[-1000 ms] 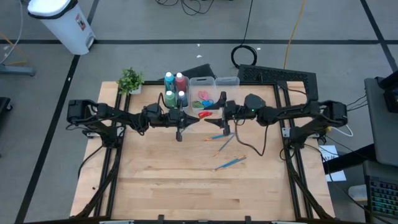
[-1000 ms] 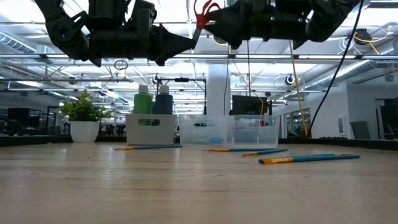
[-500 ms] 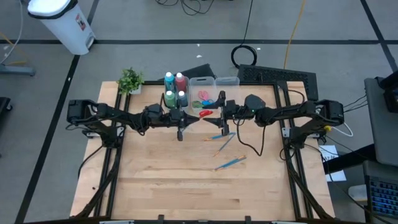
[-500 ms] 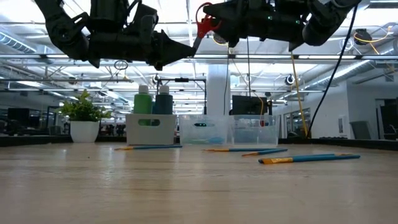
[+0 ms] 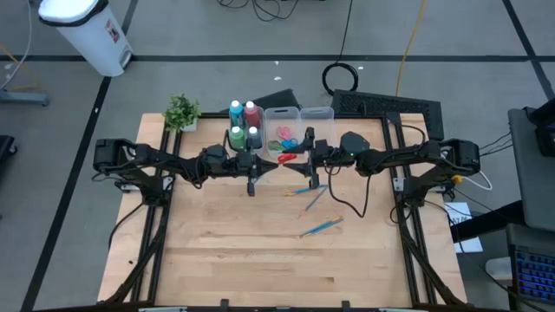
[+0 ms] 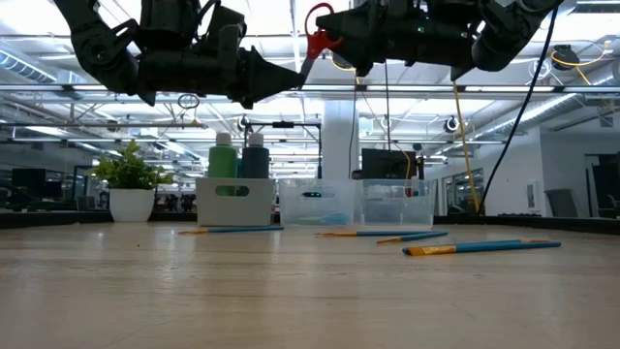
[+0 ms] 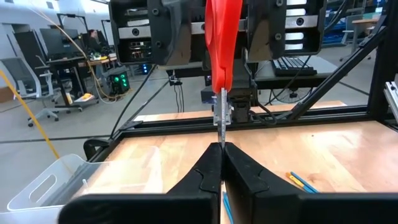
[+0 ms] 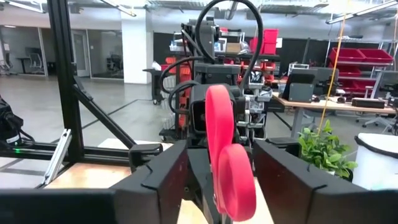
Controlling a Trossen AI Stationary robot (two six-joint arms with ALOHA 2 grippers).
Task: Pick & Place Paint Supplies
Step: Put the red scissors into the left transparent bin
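Red-handled scissors [image 5: 289, 159] were suspended above the counter [image 5: 260, 251] between the two arms. The right gripper [image 5: 305, 158] was closing on the handle loops between its fingers; the left gripper [image 5: 260, 162], fingers closed, pinched the blade tip [image 7: 221, 127]. Behind them stood three bins — the left bin [image 5: 244, 139] with four paint bottles [image 5: 244, 126], the middle bin [image 5: 284, 135] with scissors, the right bin [image 5: 317, 114]. A potted plant [image 5: 181, 111] occupied the far left corner. Brushes [image 5: 320, 226] lay scattered on the counter below the right arm.
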